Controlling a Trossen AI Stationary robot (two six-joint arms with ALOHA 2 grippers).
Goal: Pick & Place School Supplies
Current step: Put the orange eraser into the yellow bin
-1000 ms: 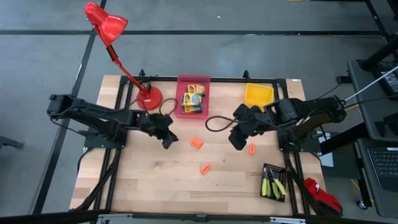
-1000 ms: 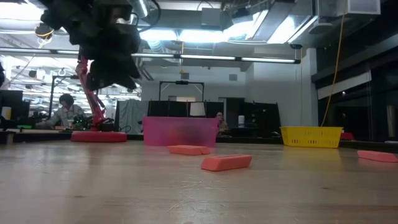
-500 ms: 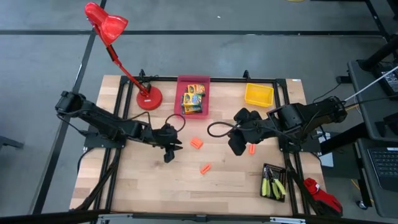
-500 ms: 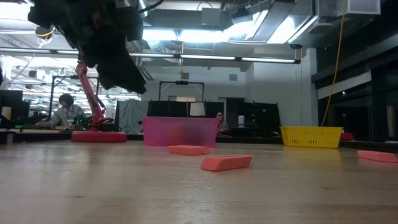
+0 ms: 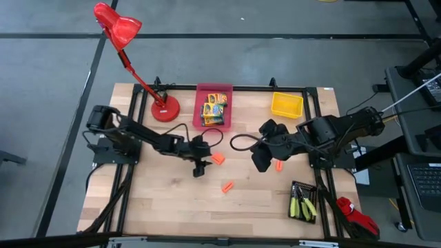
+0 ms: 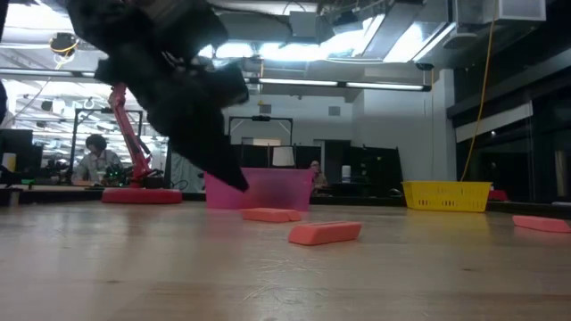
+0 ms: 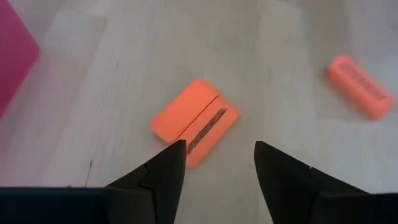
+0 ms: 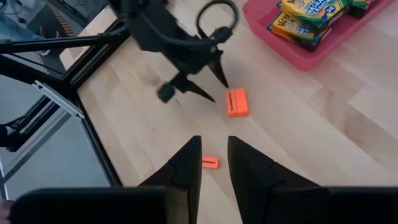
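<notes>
Four orange stubby pieces (image 5: 218, 158) lay on the table (image 5: 158, 207). One pink bin (image 5: 214, 122) at twelve o'clock held crayon boxes (image 5: 214, 109), too stacked to count; one yellow bin (image 5: 286, 105), one black bin (image 5: 303, 201) of pliers (image 5: 301, 204), one red desk lamp (image 5: 117, 26).

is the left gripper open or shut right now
Open: in the left wrist view the left gripper shows a clear gap between its fingers, empty, just short of the orange piece.
</notes>
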